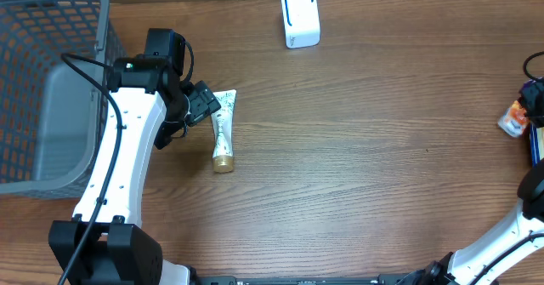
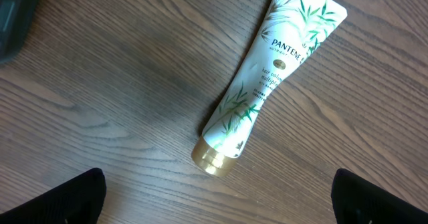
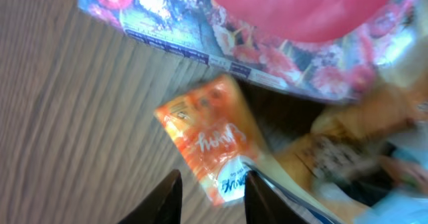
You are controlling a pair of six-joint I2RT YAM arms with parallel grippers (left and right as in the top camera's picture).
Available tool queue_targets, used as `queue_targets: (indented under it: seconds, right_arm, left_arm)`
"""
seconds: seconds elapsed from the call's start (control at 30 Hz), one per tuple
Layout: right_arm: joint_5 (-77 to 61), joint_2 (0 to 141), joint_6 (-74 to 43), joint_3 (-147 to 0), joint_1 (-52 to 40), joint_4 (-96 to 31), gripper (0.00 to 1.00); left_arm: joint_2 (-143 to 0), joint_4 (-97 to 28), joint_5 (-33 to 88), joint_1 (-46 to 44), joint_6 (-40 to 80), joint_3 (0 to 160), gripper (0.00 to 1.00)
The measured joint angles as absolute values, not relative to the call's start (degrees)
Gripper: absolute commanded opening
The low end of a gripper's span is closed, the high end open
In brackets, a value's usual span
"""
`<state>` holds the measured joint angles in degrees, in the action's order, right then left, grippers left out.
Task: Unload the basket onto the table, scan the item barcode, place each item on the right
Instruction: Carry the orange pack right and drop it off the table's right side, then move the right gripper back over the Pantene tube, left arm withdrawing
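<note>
Left gripper [image 2: 217,209] jaws spread wide above bare wood, just beside the Pantene tube [image 2: 267,83] lying flat left of centre, gold cap nearest. Grey basket [image 1: 105,38] walls the left edge. Broad open table [image 1: 365,157] stretches right, where the right gripper [image 3: 212,200] shows jaws slightly apart beside an orange packet [image 3: 207,144].

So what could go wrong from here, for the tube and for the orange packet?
The tube lies slanted by the wide-open left gripper; a grip near its round gold cap may slip or roll it. The right gripper stands slightly open at the orange packet, beside a crowded pile, so it may snag a neighbour.
</note>
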<state>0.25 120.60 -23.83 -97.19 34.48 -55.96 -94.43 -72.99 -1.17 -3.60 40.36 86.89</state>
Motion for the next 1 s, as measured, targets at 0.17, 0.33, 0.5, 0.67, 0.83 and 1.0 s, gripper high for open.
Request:
queue_targets:
  seconds: [0.17,0.33,0.5,0.67,0.83,1.0]
  right_arm:
    - [-0.2,120.8,-23.2,-107.3,34.5,-65.6,0.50]
    - [-13.3,120.6,-20.4,-123.4,33.5,-76.0,0.96]
    - [-30.0,120.4,-17.7,-125.5,29.4,-81.4,1.00]
    - [-34.6,120.5,-13.5,-124.7,19.9,-83.6,1.00]
    - [-34.0,120.5,-11.8,-124.0,8.5,-82.0,1.00]
    - [-33.6,120.5,-11.4,-124.0,-0.6,-79.5,1.00]
  left_arm:
    - [-94.4,-72.9,-1.2,-3.6,40.4,86.9,1.00]
    - [-94.4,-73.0,-1.2,-3.6,40.4,86.9,1.00]
    - [-94.4,-72.8,-1.2,-3.6,40.4,86.8,1.00]
    - [-94.4,-69.3,-1.1,-3.6,40.4,86.8,1.00]
    - [-94.4,-68.2,-0.7,-3.6,40.4,86.8,1.00]
    - [-94.6,-68.3,-0.3,-3.6,40.4,86.8,1.00]
